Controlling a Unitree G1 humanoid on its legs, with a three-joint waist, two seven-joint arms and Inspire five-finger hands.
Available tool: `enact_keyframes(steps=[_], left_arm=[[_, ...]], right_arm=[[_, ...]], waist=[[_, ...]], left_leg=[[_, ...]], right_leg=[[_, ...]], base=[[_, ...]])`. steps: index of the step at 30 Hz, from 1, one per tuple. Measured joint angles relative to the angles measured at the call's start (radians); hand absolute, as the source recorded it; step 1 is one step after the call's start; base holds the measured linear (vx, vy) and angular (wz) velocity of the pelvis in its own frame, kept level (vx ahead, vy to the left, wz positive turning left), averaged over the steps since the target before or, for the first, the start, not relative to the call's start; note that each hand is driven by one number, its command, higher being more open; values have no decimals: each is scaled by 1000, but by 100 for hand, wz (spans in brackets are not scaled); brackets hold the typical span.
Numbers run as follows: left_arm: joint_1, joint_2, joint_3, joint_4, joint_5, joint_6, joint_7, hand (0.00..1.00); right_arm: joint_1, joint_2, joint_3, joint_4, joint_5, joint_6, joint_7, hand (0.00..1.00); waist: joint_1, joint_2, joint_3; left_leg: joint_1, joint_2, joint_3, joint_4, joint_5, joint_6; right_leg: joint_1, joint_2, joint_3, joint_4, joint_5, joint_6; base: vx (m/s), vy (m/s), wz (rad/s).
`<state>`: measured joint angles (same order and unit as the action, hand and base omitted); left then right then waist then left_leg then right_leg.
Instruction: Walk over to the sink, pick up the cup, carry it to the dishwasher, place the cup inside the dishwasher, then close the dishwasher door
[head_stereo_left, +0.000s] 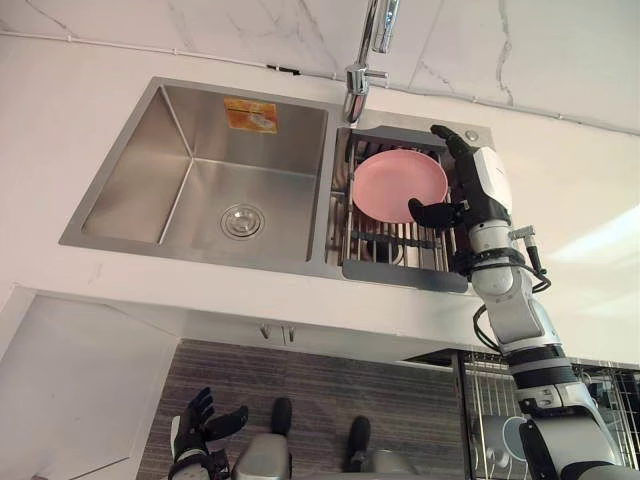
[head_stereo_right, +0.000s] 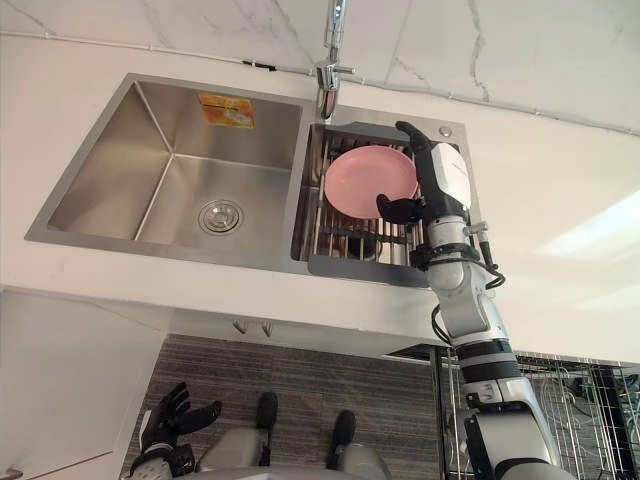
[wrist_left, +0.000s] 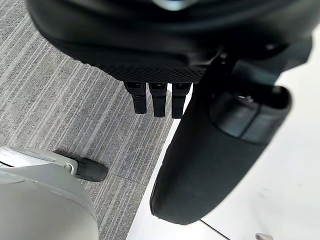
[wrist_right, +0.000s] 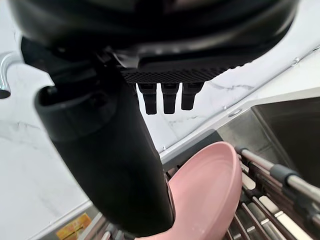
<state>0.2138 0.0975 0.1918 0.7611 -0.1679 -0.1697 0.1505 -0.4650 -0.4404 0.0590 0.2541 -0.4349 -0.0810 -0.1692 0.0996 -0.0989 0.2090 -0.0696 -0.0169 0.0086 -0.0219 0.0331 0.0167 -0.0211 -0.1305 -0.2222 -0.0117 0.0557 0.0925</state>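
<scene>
Dish (head_stereo_left: 400, 185) (pink, the cup's stand-in, I judge) leans in the rack (head_stereo_left: 400, 242) of the sink (head_stereo_left: 140, 170), at 9 o'clock from the right hand (head_stereo_left: 485, 180), fingers straight and spread, thumb at its rim; left hand (head_stereo_left: 200, 425) hangs open, well apart.

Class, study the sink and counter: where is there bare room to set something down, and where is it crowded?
Free: the left basin, bare around its drain; the counter right of the sink; and the strip in front of it. Crowded: the rack in the sink's right half, holding a pink plate with the right robot hand at its edge.
</scene>
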Motion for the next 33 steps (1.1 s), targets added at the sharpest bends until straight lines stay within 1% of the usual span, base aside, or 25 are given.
enact_keyframes(steps=[3, 8, 11, 16, 20, 24, 29, 32, 33], left_arm=[[-4, -2, 0, -14, 0, -6, 0, 90], [-5, -12, -3, -11, 0, -6, -3, 90], [-6, -15, -5, -11, 0, -7, -4, 90], [-5, -16, -5, -9, 0, -8, -4, 90], [-7, -15, -2, -7, 0, -9, -2, 90], [-16, -15, -2, -7, -1, -10, 1, 90], [-48, -15, -3, -5, -11, -11, 6, 90], [-54, -18, -3, -5, -14, -12, 8, 90], [-56, -20, -4, -5, -21, -12, 11, 90]], right_arm=[[-15, -6, 5, 10, 0, 0, 15, 90], [-18, -29, 37, 18, -4, 1, 32, 90], [-16, -29, 49, 38, -43, 1, 48, 90], [-11, -29, 66, 53, -117, 12, 52, 90], [-18, -32, 64, 52, -198, 25, 31, 90], [-46, -35, 64, 63, -274, 58, -32, 90], [-125, -35, 60, 93, -316, 93, -85, 90], [-147, -35, 60, 104, -344, 102, -102, 90], [-162, -35, 60, 120, -345, 103, -104, 30]], waist=[[1, 2, 13], [-4, 19, 27], [-5, 27, 38], [-5, 31, 48], [-5, 30, 58], [-3, 32, 68], [-1, 34, 93], [0, 35, 95], [1, 36, 96]], left_leg=[[-12, 1, 0, 28, -14, -2], [-17, 1, 2, 44, -20, -2], [-17, 1, 2, 46, -19, -1], [-18, 0, 1, 40, -15, -5], [-32, 0, -1, 21, 2, -2], [-42, 0, -9, 13, 12, 0], [-64, -1, -25, 4, 29, -3], [-69, -1, -29, -3, 37, -2], [-70, -1, -31, -3, 37, -2]], right_leg=[[3, 0, 0, 0, 0, 0], [1, 0, 1, 5, 0, 0], [0, -1, 1, 9, 0, 0], [-2, -1, 0, 10, 0, 1], [-24, -2, -1, 11, -1, 1], [-32, -1, -8, 11, -2, -1], [-49, -1, -27, 9, -4, -5], [-54, 0, -33, 9, -4, -5], [-54, 0, -34, 9, -4, -5]], base=[[0, 0, 0], [-14, 0, -1], [-46, 0, 0], [-53, -3, 1], [-62, -8, 2], [-36, -8, 6], [-24, -9, 10], [14, -6, 7], [19, 3, 5]])
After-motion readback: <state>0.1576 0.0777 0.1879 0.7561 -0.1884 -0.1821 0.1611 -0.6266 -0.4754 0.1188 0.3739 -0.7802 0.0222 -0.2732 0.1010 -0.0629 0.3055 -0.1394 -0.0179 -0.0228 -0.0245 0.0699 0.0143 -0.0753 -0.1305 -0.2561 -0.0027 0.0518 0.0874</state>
